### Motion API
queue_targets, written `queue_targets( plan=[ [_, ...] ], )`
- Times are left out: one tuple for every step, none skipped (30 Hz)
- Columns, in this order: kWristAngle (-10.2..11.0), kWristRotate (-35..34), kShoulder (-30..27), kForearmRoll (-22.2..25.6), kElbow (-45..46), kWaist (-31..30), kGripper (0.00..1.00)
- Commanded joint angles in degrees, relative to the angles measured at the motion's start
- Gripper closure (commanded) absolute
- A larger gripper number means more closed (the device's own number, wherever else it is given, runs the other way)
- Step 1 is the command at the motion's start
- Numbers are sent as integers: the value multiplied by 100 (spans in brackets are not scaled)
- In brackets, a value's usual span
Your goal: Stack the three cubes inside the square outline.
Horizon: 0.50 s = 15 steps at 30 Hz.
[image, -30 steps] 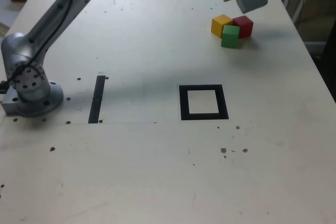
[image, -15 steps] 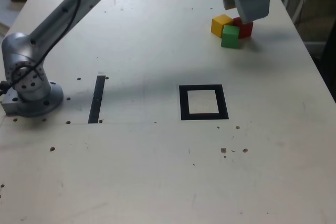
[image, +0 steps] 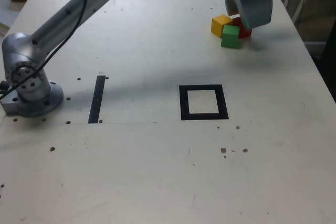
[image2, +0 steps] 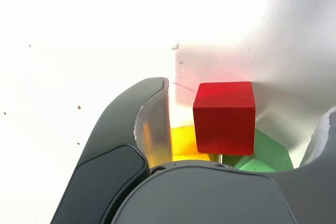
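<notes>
My gripper (image2: 239, 129) hangs with its jaws spread wide around the red cube (image2: 224, 117), not clamping it. The red cube sits far right on the table (image: 157, 171), touching the yellow cube (image: 221, 24) and green cube (image: 230, 36), well beyond the square outline (image: 203, 102).

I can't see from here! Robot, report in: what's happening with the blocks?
Gripper open, straddling red cube. Yellow cube and green cube bunched beside it. Square outline holds no cube.

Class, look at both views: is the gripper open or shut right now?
Open. In the wrist view the gripper has its jaws spread wide on either side of the red cube, with gaps showing between them and it.
</notes>
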Motion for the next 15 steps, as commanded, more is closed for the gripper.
queue_targets(
  plan=[
    [3, -10, 54, -22, -73, -1, 4],
    [3, -10, 61, -23, -84, 0, 5],
    [3, -10, 66, -23, -93, 1, 5],
    [3, -10, 71, -16, -102, 3, 6],
    [3, -10, 72, -8, -106, 3, 6],
    [3, -10, 72, 1, -108, 3, 7],
    [3, -10, 72, 10, -108, 3, 8],
    [3, -10, 74, 19, -108, 3, 9],
    [3, -10, 79, 28, -109, 3, 9],
    [3, -9, 85, 35, -110, 3, 10],
    [3, -8, 92, 39, -113, 4, 11],
    [3, -8, 100, 43, -119, 6, 12],
    [3, -7, 109, 45, -125, 9, 13],
    [2, -4, 118, 48, -133, 13, 13],
    [1, -2, 126, 50, -142, 18, 14]
  ],
)
